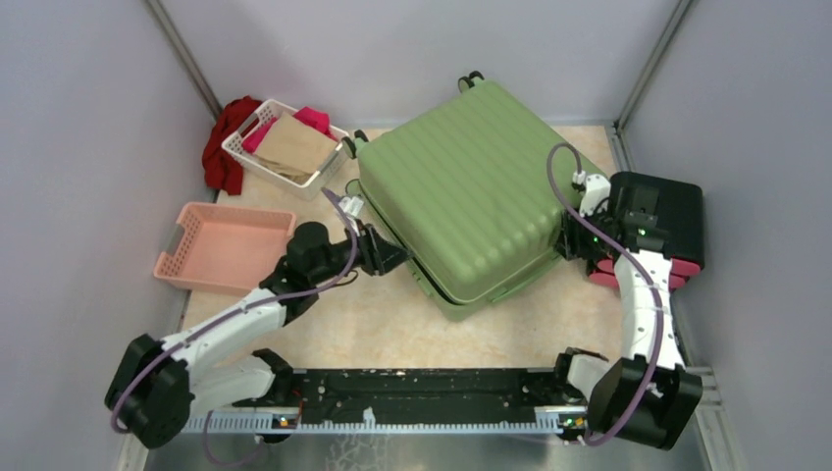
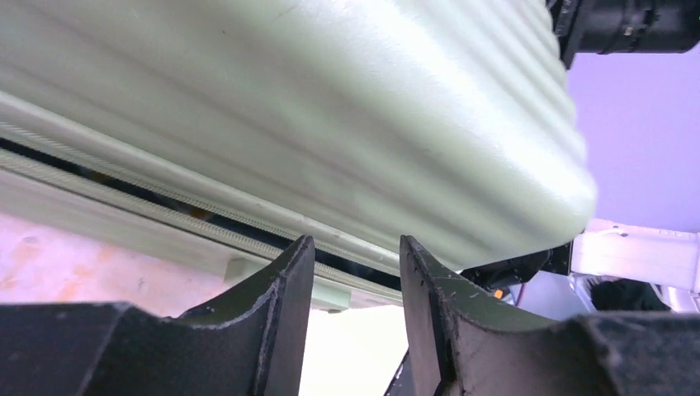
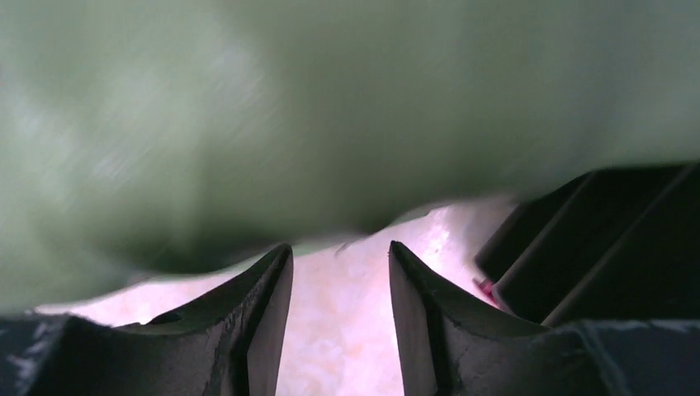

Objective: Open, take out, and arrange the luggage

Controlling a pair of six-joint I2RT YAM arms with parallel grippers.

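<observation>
The sage-green ribbed luggage lies flat mid-table with its caster wheels toward the back. A dark gap runs along its zipper seam, so the lid sits slightly apart from the base. My left gripper is at the case's front-left edge; in the left wrist view it stands open just in front of the seam with nothing between the fingers. My right gripper is at the case's right edge, low beside the green shell; it is open, with only bare floor showing between its fingers.
A white basket holding a tan item and pink cloth stands at the back left, with a red cloth at its left side. A pink basket lies at the left. Black-and-pink stacked cases sit just right of the right gripper.
</observation>
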